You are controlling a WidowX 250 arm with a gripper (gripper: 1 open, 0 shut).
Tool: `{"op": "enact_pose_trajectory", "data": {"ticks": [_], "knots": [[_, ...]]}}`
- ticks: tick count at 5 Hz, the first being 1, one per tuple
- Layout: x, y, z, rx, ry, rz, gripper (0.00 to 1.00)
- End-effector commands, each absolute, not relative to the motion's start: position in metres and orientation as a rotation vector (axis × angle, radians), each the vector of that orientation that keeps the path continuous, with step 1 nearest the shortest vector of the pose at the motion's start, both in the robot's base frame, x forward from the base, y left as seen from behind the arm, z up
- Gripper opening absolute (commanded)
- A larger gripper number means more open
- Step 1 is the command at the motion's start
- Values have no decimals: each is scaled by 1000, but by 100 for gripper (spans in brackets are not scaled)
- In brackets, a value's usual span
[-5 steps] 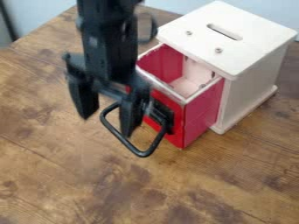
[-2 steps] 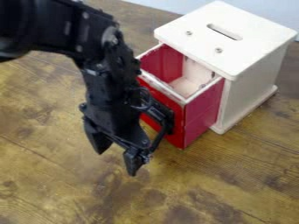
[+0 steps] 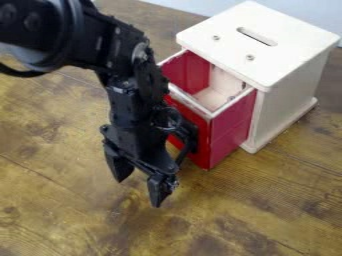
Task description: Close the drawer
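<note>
The red drawer (image 3: 218, 128) stands pulled out toward the left from the small white box cabinet (image 3: 274, 60), its pale pink inside (image 3: 214, 92) showing. Its black wire handle is mostly hidden behind the arm. My black gripper (image 3: 140, 178) points straight down just in front of the drawer's red face, low over the wooden table. Its two fingers are spread apart, one finger (image 3: 118, 165) on the left and the other fingertip (image 3: 160, 190) lower right, with nothing between them.
The wooden table (image 3: 80, 220) stretches to the left and front of the cabinet. The white casing has a slot on top (image 3: 254, 38). The black arm (image 3: 94, 50) reaches in from the upper left.
The gripper has come down toward the table and shifted slightly toward the drawer front, now covering the wire handle. Its jaws stay spread. The drawer has not moved.
</note>
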State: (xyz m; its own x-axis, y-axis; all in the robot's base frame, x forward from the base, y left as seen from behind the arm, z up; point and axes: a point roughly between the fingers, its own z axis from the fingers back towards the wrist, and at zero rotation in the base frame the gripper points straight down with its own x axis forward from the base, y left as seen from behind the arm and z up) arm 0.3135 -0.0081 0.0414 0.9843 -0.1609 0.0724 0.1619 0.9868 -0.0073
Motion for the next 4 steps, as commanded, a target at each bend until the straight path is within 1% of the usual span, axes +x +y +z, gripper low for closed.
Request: {"op": "enact_pose_trajectory", "data": {"ticks": [1,2,4], "knots": [[346,3,68,8,-204,-135,100],[355,5,74,13,-235,-133,100],[377,9,80,14,-260,-133,100]]}}
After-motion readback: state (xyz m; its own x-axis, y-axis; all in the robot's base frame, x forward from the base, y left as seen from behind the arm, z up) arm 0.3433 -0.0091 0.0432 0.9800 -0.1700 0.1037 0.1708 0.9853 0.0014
